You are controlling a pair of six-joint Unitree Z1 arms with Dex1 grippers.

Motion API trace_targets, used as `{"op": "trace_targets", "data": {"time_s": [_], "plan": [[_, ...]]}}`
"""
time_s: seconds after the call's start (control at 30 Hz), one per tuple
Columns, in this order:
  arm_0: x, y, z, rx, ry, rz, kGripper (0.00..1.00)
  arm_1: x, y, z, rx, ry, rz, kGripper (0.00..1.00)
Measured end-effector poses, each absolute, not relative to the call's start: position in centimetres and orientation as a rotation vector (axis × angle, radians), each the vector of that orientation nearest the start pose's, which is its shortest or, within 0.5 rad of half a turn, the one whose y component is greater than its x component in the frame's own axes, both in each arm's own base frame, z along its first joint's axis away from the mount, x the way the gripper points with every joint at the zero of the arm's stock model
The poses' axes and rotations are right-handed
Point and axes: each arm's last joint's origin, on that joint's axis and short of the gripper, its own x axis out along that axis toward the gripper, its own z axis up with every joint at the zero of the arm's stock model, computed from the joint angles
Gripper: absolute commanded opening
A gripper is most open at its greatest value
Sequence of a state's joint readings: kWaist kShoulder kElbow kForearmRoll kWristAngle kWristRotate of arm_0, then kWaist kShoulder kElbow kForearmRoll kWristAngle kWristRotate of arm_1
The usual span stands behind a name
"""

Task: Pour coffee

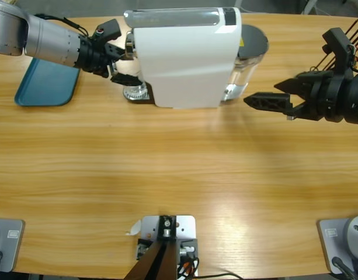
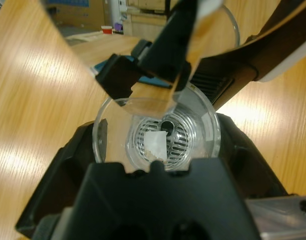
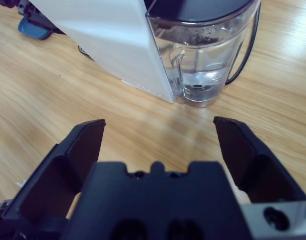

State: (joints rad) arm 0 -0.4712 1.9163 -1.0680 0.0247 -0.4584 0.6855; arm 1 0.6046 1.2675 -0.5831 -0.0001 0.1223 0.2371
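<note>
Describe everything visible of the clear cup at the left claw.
The clear cup is a small round tumbler that looks like glass or clear plastic, seen from above. It stands upright on the coffee machine's slotted metal drip grate, under the machine's black spout. No liquid can be made out inside. The left claw sits around it, one jaw on either side; whether they press it cannot be told. In the high view its base and part of its side show beside the white machine.

white coffee machine with a black-lidded clear water tank at its 3 o'clock. teal-blue tray at 9 o'clock. warm honey-striped wooden table. clear glass cup over a silver slotted drip grate. both grippers are black, on silver-grey arms.
</note>
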Motion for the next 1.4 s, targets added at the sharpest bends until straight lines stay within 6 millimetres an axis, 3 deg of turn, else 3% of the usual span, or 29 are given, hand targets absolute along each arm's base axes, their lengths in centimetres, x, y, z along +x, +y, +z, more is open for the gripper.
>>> {"op": "trace_targets", "data": {"time_s": [0.73, 0.97, 1.17, 1.27, 1.4], "plan": [[32.3, -19.4, 21.6, 0.573, 0.604, -1.136, 0.991, 14.7, 10.9, 26.6, 0.045, 0.775, 0.606, 1.000], [32.2, -18.4, 22.3, 0.564, 0.593, -1.110, 0.991, 13.9, 10.1, 26.8, 0.033, 0.783, 0.578, 1.000], [30.1, -16.4, 23.1, 0.555, 0.598, -1.090, 0.991, 13.2, 9.6, 27.0, 0.021, 0.798, 0.556, 1.000], [28.1, -15.0, 23.9, 0.544, 0.593, -1.072, 0.991, 13.7, 9.6, 28.7, -0.035, 0.825, 0.504, 1.000], [24.7, -13.0, 25.1, 0.511, 0.594, -1.040, 0.991, 15.4, 10.4, 33.6, -0.138, 0.799, 0.500, 1.000]]}}
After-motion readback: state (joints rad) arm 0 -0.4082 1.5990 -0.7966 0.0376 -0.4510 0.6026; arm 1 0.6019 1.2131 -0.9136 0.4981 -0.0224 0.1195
